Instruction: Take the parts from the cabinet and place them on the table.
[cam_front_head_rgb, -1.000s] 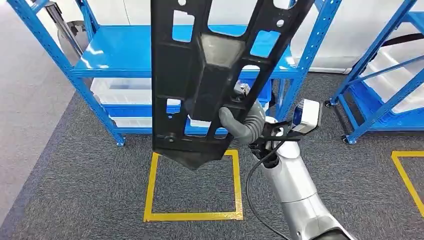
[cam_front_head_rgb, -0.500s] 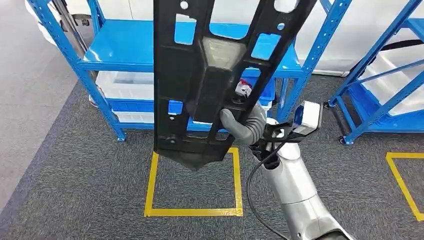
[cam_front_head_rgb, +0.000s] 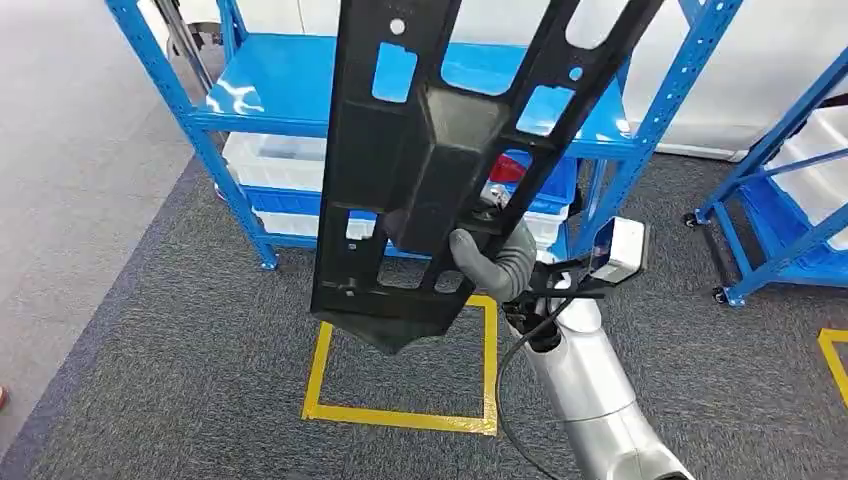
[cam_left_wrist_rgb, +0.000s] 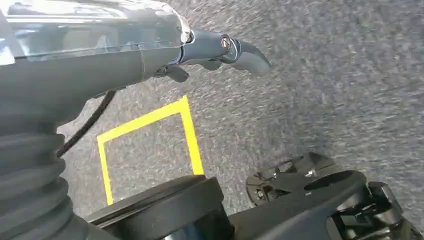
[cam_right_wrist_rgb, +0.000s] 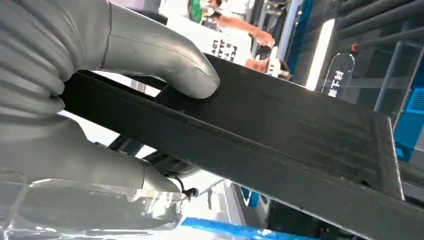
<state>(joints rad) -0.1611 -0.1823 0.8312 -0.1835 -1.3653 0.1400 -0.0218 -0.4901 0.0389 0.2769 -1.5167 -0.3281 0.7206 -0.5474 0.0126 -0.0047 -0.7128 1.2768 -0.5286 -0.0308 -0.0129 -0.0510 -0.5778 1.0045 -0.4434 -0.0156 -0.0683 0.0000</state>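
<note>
Meanwhile the whole view has swung, the blue rack (cam_front_head_rgb: 300, 95) sliding rightward in the picture, so the robot seems to be turning away with the black part (cam_front_head_rgb: 440, 170) held upright in its right hand (cam_front_head_rgb: 495, 262), fingers clamped; left hand (cam_left_wrist_rgb: 220, 47) holds nothing.

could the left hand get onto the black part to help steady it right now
Probably not without a big lift. The left hand hangs low over the carpet beside the yellow tape square, holding nothing, while the black part is held up high by the right hand. Nothing visible blocks the way.
</note>
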